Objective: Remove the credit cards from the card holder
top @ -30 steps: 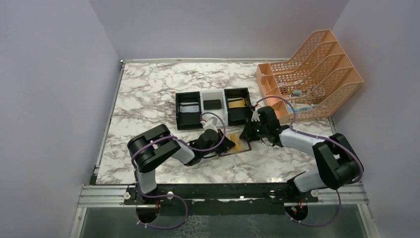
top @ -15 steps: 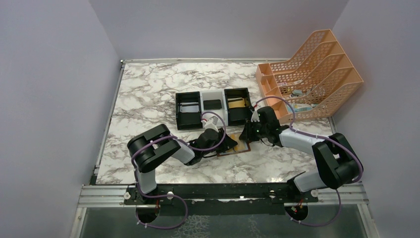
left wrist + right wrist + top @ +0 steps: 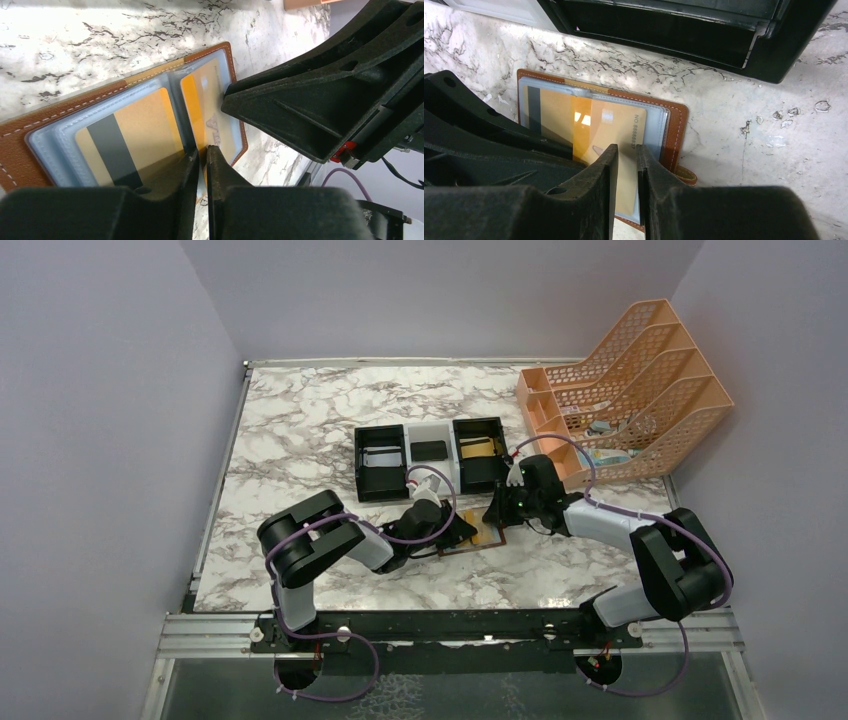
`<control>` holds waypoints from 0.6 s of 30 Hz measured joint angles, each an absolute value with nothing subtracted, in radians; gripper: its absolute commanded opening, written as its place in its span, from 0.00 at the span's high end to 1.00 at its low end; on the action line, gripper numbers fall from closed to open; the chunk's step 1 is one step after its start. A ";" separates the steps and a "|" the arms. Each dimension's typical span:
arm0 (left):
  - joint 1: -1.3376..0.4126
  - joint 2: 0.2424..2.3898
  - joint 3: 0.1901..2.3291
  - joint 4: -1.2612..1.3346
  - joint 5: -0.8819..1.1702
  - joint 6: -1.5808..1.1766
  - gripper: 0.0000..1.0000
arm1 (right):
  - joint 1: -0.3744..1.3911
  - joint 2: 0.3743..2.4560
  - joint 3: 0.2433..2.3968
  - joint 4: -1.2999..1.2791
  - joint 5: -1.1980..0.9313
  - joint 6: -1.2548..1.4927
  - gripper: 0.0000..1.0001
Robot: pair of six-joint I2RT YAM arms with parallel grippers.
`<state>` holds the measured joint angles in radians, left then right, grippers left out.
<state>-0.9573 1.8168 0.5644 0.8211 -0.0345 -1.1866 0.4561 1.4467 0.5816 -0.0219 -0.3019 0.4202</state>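
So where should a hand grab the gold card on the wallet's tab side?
By its long orange edge at the wallet's middle, coming from the other card's side. The gold card lies flat in the open wallet, so it probably must slide out sideways, toward the wallet's middle, and the tray crowds the far end.

Over the last second only small shifts are seen from above. The card holder point(image 3: 472, 549) appears moved a little to the left and nearer. Its near brown edge, earlier ending just beside the left gripper point(image 3: 463, 531), is now tucked slightly further under it. The gold card point(image 3: 489, 537) shown between the two grippers is reduced to a smaller patch than before and is seen a touch nearer. The right gripper point(image 3: 497, 511) is brought a shade to the left, closer over the far right corner of the card holder. All of this is already done by the half-second picture.
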 measured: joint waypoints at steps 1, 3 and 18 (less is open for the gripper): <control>-0.957 1.817 0.564 0.819 -0.035 -1.187 0.94 | 0.456 1.447 0.582 -0.022 -0.302 0.420 0.80; -0.957 1.817 0.564 0.818 -0.035 -1.189 0.96 | 0.456 1.447 0.582 -0.023 -0.302 0.420 0.80; -0.954 1.734 0.547 0.772 -0.046 -1.168 1.00 | 0.456 1.422 0.581 -0.046 -0.248 0.421 0.81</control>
<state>-0.9543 1.7344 0.5472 0.7715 -0.0460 -1.1679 0.4561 1.4223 0.5812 -0.0463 -0.2481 0.4206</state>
